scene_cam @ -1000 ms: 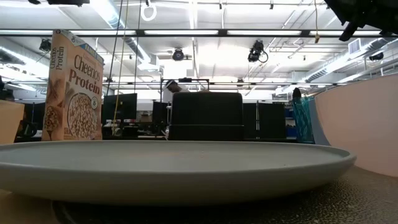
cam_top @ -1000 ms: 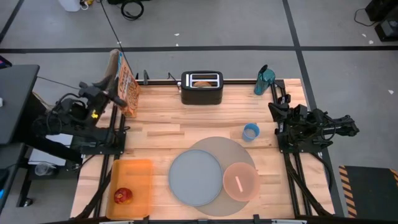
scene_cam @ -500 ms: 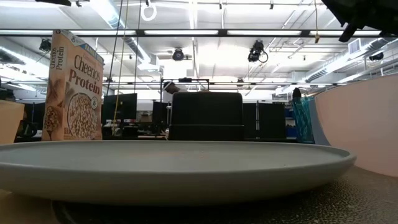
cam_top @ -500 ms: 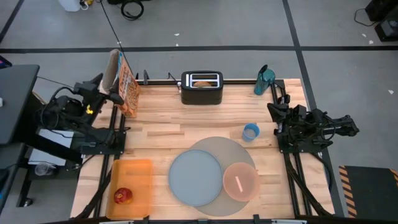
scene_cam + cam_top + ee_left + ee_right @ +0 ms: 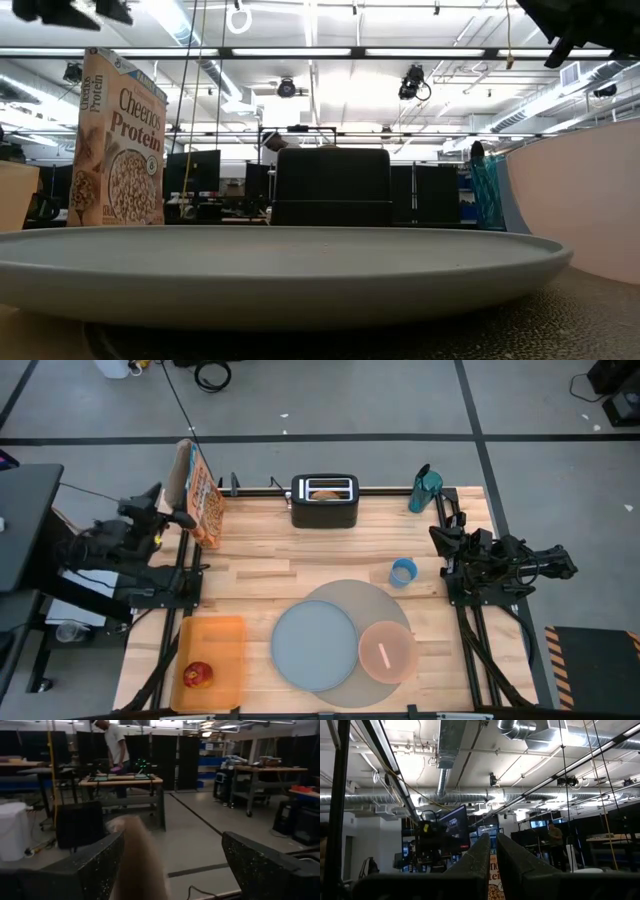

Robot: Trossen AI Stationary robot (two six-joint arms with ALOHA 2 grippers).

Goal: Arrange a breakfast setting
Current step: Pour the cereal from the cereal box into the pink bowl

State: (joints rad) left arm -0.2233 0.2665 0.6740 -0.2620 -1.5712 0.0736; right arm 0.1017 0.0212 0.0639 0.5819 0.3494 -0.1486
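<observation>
My left gripper [image 5: 172, 512] stands open beyond the table's far left corner, beside and above the upright cereal box [image 5: 203, 500]. The box's top shows as a tan blur [image 5: 137, 860] between the spread fingers, and the low view shows a gap between the gripper [image 5: 70, 10] and the box [image 5: 118, 140]. The grey mat [image 5: 375, 600] carries the grey-blue plate [image 5: 314, 645] and the pink bowl [image 5: 387, 652] with a spoon [image 5: 383, 654] in it. My right gripper [image 5: 492, 855] is shut and holds nothing, folded back at the table's right edge [image 5: 500, 560].
A black toaster [image 5: 325, 502] with a bagel [image 5: 325, 493] in its slot stands at the far edge, a teal tumbler [image 5: 425, 488] at the far right. A small blue cup [image 5: 403, 572] sits right of centre. The orange tray [image 5: 215, 640] at the near left holds red fruit [image 5: 197, 675].
My left gripper has let go of the cereal box and drawn back from it toward the table's left edge, sinking a little. The box stays upright where it was.
</observation>
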